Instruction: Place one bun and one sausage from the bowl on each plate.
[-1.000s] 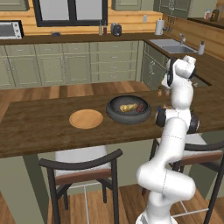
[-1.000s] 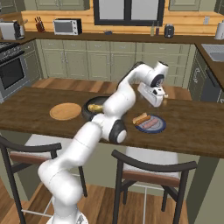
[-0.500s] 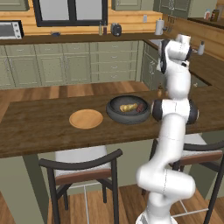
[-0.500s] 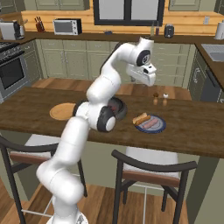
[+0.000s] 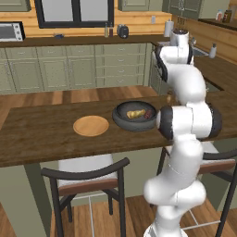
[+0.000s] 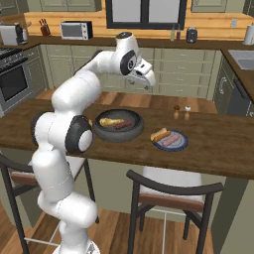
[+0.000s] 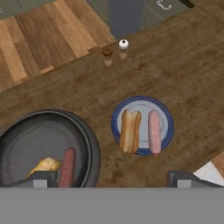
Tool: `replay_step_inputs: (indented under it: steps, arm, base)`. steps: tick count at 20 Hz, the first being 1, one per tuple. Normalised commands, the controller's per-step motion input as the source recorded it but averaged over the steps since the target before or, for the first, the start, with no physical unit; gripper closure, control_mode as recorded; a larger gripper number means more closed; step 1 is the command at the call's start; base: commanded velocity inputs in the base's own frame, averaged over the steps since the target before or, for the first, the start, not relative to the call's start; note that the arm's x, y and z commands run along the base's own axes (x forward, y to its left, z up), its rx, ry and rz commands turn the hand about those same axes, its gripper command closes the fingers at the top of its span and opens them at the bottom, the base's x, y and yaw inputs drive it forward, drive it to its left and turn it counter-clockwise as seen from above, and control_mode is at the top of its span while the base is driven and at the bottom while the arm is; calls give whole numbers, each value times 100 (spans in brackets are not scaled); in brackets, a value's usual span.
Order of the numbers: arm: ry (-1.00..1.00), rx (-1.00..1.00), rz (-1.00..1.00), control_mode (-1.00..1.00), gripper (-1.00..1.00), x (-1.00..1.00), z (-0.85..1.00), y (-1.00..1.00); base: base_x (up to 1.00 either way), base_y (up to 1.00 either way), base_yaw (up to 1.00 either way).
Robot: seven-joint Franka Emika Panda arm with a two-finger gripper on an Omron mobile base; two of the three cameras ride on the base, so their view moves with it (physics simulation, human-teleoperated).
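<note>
The dark bowl [image 6: 119,136] sits mid-counter and holds one golden bun [image 6: 110,121] and a dark red-brown sausage [image 6: 123,125]. To its right, the bluish-grey plate [image 6: 181,145] carries a bun [image 6: 159,134] and a pale pink sausage [image 6: 171,140], side by side. From the hand view I look down on that plate [image 7: 142,101], its bun [image 7: 130,131] and its sausage [image 7: 153,132], with the bowl [image 7: 89,144] at lower left. The tan plate [image 5: 91,125] lies bare, left of the bowl [image 5: 132,125]. My gripper [image 6: 148,81] hangs open and empty, high above the gap between bowl and bluish plate.
Two small shakers [image 6: 176,108] [image 6: 187,108] stand behind the bluish plate, near the counter's far edge. Two dark chairs [image 6: 168,191] [image 5: 88,173] are tucked under the near edge. My own arm blocks the tan plate in the right base view.
The gripper has risen from just over the bluish plate and swung left and higher, empty. The bun and pink sausage stay on that plate.
</note>
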Motion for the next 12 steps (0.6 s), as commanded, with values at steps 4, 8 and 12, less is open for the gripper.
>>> replay_step_inputs:
  steps: [4,8,12]
  arm:
    - [-39,-15,0,-100,-100,-25,-41,89]
    - [-1,0,-1,-100,-100,30,-25,75]
    - [15,0,-4,-100,-100,56,-16,58]
  base:
    - [0,0,0]
    - [0,0,0]
    - [0,0,0]
